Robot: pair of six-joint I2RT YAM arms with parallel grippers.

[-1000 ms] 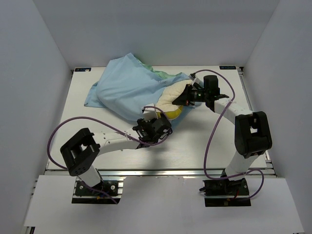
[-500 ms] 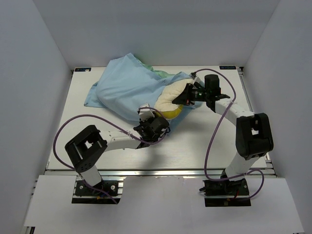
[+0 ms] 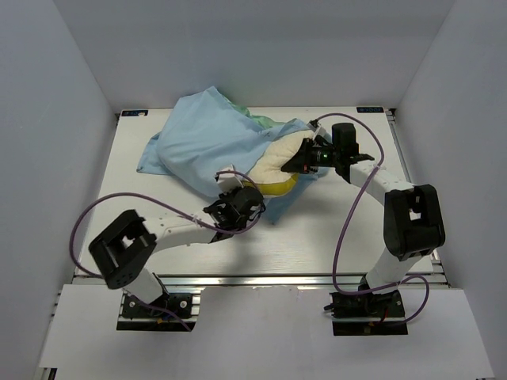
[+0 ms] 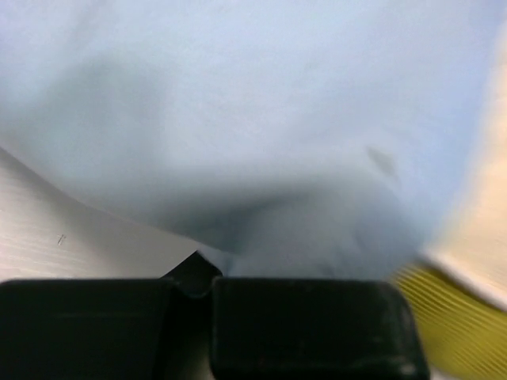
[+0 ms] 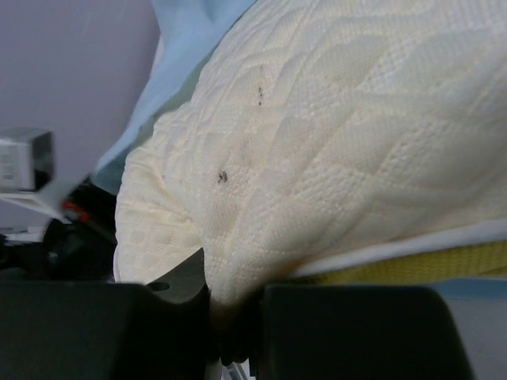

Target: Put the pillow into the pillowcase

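Note:
The light blue pillowcase [image 3: 202,142] lies bunched at the back left of the table, with its mouth facing right. The cream dimpled pillow [image 3: 279,162] sticks out of that mouth, its yellow side band [image 3: 283,187] facing the near side. My left gripper [image 3: 252,198] is at the near lip of the mouth. In the left wrist view it [image 4: 207,286] is shut on a fold of the pillowcase [image 4: 253,119]. My right gripper [image 3: 305,161] is at the pillow's right end. The right wrist view shows it [image 5: 235,321] shut on a pinch of the pillow [image 5: 341,134].
A strip of mint green fabric [image 3: 261,120] shows at the pillowcase's far edge. Grey walls [image 3: 63,119] enclose the white table [image 3: 333,229] on three sides. Purple cables [image 3: 348,214] loop beside both arms.
My left gripper has gone from open to shut on the pillowcase's near lip and shifted slightly left. The right gripper has kept its hold on the pillow.

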